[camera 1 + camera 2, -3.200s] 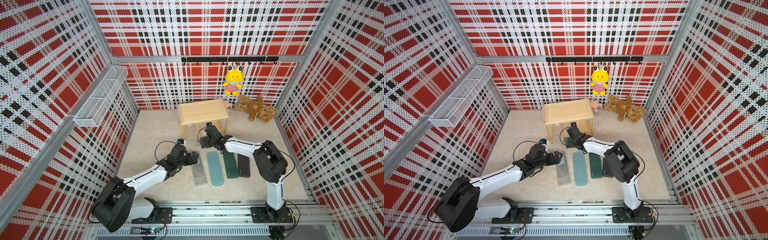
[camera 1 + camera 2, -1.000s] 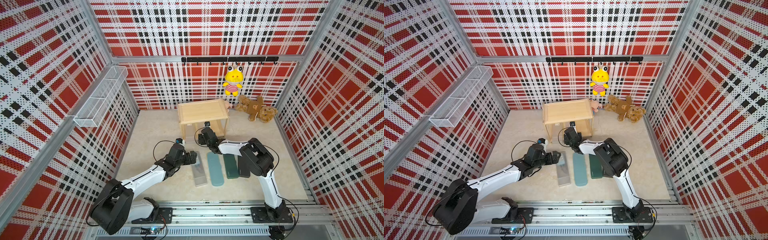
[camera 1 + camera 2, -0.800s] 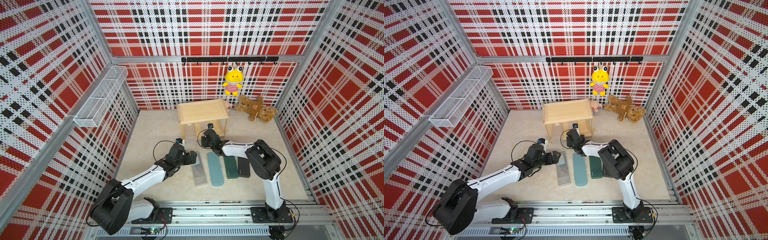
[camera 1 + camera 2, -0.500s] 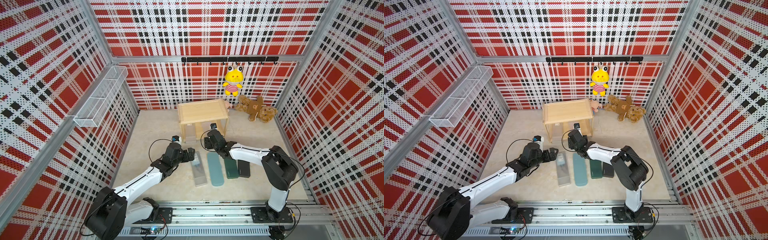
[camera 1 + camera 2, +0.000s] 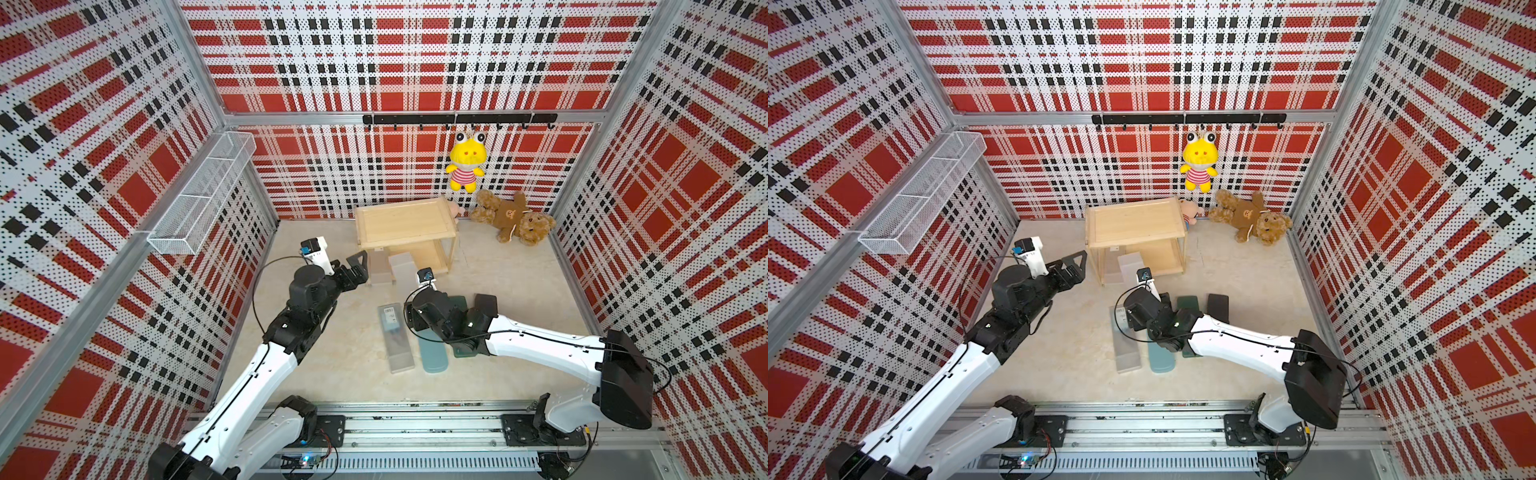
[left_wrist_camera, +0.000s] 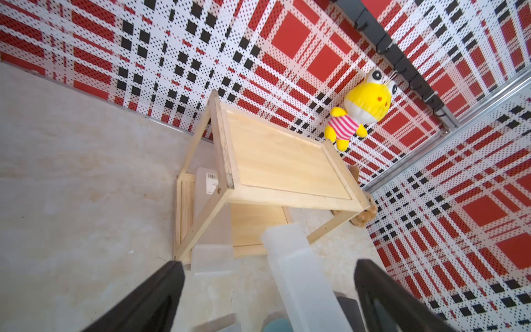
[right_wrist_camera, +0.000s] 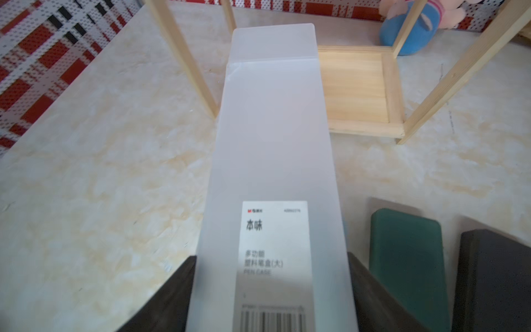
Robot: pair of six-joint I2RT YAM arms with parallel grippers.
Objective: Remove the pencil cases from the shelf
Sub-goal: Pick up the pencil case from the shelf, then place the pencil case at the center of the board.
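Top views: shelf (image 5: pixel 403 224) bare on top; right tool (image 7: pixel 273 276), clamped on frosted case (image 5: pixel 405 266), just drawn back, case nearly clear of lower tier; left tool (image 5: pixel 360 269), spread wide, risen toward last frosted case (image 5: pixel 379 270) jutting there; four cases (image 5: pixel 397 340) on tabletop (image 5: pixel 332 365).

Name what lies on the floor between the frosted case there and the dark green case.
The light teal-blue case, partly visible in both top views.
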